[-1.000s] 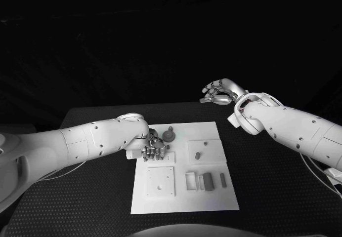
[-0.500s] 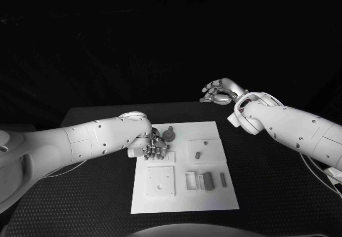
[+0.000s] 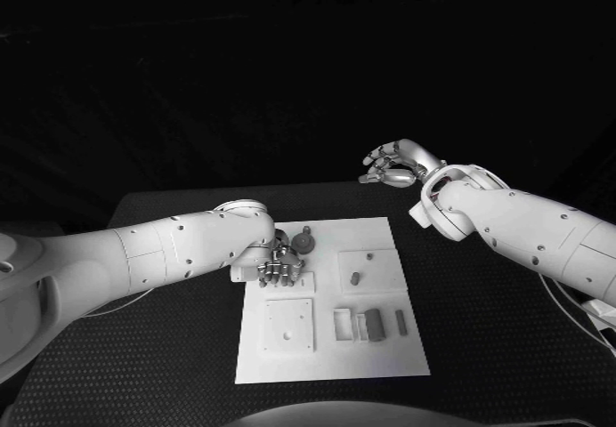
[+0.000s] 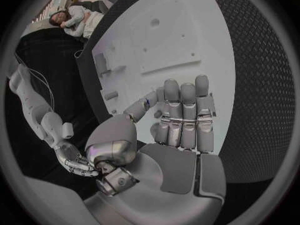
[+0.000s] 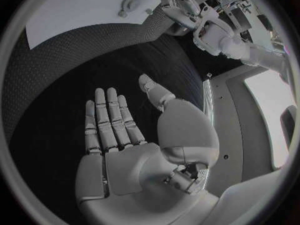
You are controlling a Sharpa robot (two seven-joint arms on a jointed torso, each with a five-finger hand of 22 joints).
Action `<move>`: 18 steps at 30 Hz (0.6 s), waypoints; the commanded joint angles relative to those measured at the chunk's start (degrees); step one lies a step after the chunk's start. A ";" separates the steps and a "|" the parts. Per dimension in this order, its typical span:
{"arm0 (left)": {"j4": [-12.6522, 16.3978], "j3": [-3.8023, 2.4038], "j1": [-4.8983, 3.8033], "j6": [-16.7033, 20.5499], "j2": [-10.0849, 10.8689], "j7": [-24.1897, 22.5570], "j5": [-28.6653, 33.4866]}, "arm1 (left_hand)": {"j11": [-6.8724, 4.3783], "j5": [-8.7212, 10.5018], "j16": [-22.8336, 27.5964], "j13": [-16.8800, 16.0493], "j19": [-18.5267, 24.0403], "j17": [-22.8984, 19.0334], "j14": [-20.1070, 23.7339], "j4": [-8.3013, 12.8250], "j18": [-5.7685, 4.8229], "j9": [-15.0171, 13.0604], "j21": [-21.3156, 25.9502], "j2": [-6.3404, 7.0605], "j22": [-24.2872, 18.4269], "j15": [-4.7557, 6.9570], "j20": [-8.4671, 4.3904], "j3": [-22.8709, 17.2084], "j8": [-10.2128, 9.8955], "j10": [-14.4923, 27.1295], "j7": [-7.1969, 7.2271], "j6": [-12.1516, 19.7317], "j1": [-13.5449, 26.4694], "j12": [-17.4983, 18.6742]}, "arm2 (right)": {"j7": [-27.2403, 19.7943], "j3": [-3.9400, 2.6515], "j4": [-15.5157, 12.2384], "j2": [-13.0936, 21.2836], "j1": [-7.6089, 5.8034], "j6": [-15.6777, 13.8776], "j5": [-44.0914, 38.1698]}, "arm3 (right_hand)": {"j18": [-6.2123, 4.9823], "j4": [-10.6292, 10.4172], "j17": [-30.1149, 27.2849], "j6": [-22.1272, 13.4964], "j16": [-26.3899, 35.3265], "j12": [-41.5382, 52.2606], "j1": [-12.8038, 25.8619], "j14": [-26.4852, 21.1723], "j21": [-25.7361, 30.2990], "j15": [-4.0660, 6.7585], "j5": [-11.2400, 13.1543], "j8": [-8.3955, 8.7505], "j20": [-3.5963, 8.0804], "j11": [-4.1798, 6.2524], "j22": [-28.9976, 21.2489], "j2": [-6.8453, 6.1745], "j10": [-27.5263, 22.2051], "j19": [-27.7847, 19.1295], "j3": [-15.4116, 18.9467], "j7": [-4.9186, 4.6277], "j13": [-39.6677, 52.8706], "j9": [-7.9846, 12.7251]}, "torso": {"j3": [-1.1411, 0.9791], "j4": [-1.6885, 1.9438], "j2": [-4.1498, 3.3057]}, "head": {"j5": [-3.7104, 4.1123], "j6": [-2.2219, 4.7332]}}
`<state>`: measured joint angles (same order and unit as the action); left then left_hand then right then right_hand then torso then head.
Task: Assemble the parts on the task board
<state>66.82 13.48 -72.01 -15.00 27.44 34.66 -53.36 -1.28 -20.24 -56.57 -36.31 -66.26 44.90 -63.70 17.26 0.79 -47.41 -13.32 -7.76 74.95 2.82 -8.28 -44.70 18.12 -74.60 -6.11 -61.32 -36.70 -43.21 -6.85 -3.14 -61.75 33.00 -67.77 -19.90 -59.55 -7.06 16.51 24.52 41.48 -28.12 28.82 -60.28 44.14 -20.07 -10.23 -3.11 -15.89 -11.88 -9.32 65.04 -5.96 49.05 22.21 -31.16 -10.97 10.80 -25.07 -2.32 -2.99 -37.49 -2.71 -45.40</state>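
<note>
The left hand (image 3: 279, 268) is seen low over the task board (image 3: 385, 356) near its left edge, fingers side by side and curled, nothing held. A round part (image 3: 305, 242) lies just beside it at about one o'clock, clearly nearer this hand. The right hand (image 3: 397, 165) is raised well beyond the board's far right corner, loosely spread and empty.

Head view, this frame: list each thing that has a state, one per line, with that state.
Left hand: over the task board's far left part, fingers together and curled, holding nothing.
Right hand: raised beyond the table's far edge, empty, fingers apart.
Task board: flat on the table.
Round part: lying on the board beside the left hand.
Bar-shaped part: lying on the board's near half.
</note>
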 commanded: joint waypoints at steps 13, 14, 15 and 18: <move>0.82 0.22 0.67 -0.23 0.02 -0.38 0.41 | -2.30 7.29 -0.79 1.20 0.20 -2.36 0.63 -0.90 0.29 0.71 -0.04 2.04 1.20 0.29 -0.37 2.85 -1.87 -1.38 3.69 -4.84 -0.27 0.07 | -0.47 -0.02 -0.25 0.07 -0.01 0.65 0.06 | 1.08 -0.13 0.16 -0.54 0.52 -0.36 -0.33 -0.18 0.46 -0.40 0.24 -0.36 -0.03 -0.48 0.16 -0.18 -0.03 -0.25 0.37 -2.35 -0.27 0.10 | 0.02 0.07 0.01 | 0.14 -0.12; 0.85 0.22 0.67 -0.31 0.05 -0.34 0.42 | -2.27 6.78 -0.93 1.27 0.25 -2.57 0.73 -0.73 0.33 0.77 0.02 2.36 1.21 0.27 -0.44 4.07 -2.10 -1.35 3.61 -4.64 -0.06 0.02 | -0.46 -0.02 -0.26 0.08 -0.01 0.64 0.06 | 1.08 -0.14 0.16 -0.54 0.53 -0.36 -0.33 -0.19 0.47 -0.40 0.24 -0.36 -0.03 -0.49 0.16 -0.19 -0.04 -0.25 0.37 -2.35 -0.28 0.11 | 0.04 0.07 0.01 | 0.14 -0.17; 0.86 0.22 0.67 -0.26 0.07 -0.30 0.47 | -2.24 7.23 -0.99 1.31 0.26 -2.67 0.76 -0.79 0.34 0.81 0.06 2.82 1.20 0.28 -0.45 4.58 -2.20 -1.33 3.60 -4.58 0.00 0.01 | -0.44 -0.02 -0.26 0.08 -0.01 0.64 0.06 | 1.09 -0.14 0.17 -0.55 0.54 -0.37 -0.32 -0.19 0.48 -0.40 0.24 -0.35 -0.03 -0.49 0.17 -0.20 -0.04 -0.25 0.37 -2.35 -0.29 0.11 | 0.04 0.07 0.01 | 0.13 -0.19; 0.78 0.22 0.67 -0.08 0.08 -0.16 0.52 | -2.19 9.47 -1.18 1.46 0.26 -3.08 0.92 -1.09 0.35 0.97 0.27 4.23 1.13 0.35 -0.50 5.83 -2.57 -1.19 3.52 -4.35 0.01 -0.02 | -0.46 -0.02 -0.27 0.07 -0.01 0.61 0.09 | 1.10 -0.15 0.20 -0.59 0.61 -0.40 -0.29 -0.23 0.52 -0.43 0.24 -0.34 -0.04 -0.51 0.20 -0.23 -0.08 -0.27 0.40 -2.37 -0.36 0.14 | 0.08 0.08 -0.01 | 0.13 -0.16</move>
<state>67.59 13.37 -71.86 -14.80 27.58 34.42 -53.21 -3.61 -11.23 -57.41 -34.88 -65.74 41.90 -62.83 16.19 0.84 -46.50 -13.32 -4.33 74.93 3.48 -8.80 -39.10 15.88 -75.91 -2.50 -66.12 -37.00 -43.21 -6.84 -3.14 -61.92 33.07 -67.77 -19.86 -59.55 -7.06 16.35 24.63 41.38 -27.76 28.69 -60.28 43.97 -19.86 -10.39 -3.11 -16.02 -11.88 -9.44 65.16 -5.96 48.92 22.21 -31.00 -11.07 10.50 -25.02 -2.27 -2.92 -37.49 -2.59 -45.56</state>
